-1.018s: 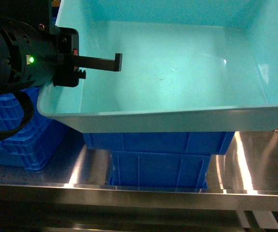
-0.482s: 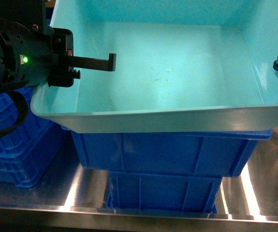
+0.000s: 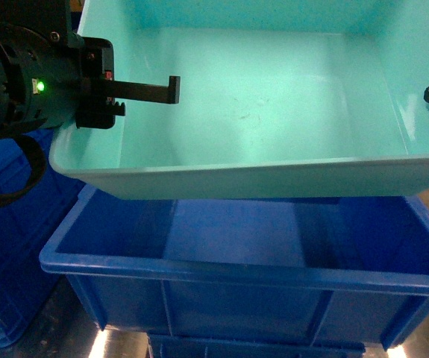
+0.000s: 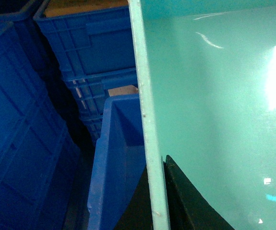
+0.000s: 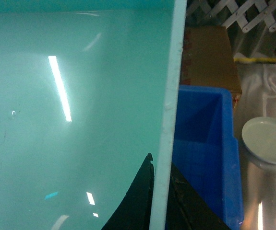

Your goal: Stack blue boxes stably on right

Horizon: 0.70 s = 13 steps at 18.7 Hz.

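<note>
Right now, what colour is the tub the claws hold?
Light turquoise tub; clearest in the head view.

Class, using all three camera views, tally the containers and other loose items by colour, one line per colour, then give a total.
Turquoise tub: 1
Dark blue crates: at least 4, one open crate under the tub, one beneath it, others stacked at left; exact number cannot be told
Brown cardboard box: 1
Pale round dish: 1
Total: at least 7

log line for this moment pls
phase: carry | left gripper: shut on turquoise tub left wall | right gripper: shut on right wall | tub held above open dark blue crate
</note>
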Motion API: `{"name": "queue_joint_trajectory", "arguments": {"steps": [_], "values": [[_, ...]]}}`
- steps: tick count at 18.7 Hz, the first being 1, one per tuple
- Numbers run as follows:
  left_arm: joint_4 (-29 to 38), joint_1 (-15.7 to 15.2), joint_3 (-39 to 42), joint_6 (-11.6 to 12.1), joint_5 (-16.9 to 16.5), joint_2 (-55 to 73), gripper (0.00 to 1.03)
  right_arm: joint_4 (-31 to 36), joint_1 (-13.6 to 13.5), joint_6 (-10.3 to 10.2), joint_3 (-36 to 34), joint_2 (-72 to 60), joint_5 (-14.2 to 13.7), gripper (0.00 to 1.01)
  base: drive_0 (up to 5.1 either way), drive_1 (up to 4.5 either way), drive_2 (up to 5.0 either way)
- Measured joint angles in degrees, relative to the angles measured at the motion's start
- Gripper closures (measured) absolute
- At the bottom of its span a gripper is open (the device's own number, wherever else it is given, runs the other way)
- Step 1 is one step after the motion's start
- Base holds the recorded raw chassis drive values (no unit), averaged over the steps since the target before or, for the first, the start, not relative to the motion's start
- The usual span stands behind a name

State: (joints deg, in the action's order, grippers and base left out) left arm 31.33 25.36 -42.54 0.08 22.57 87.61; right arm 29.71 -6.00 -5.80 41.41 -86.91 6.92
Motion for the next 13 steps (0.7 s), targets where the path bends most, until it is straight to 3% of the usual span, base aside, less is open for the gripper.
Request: {"name": "queue_joint_trajectory", "arguments": {"steps": [7, 13], "values": [[-0.2, 0.0, 0.0, 0.1, 0.3, 0.0, 1.01, -0.4, 0.0, -0.2, 0.0, 0.0, 0.0, 0.95, 0.0, 0.00, 0.0], [0.0, 0.0, 0.2, 0.1, 0.4, -0.1, 1.01, -0.4, 0.0, -0.2, -0.2, 0.0, 0.0, 0.95, 0.0, 4.21, -4.3]]}}
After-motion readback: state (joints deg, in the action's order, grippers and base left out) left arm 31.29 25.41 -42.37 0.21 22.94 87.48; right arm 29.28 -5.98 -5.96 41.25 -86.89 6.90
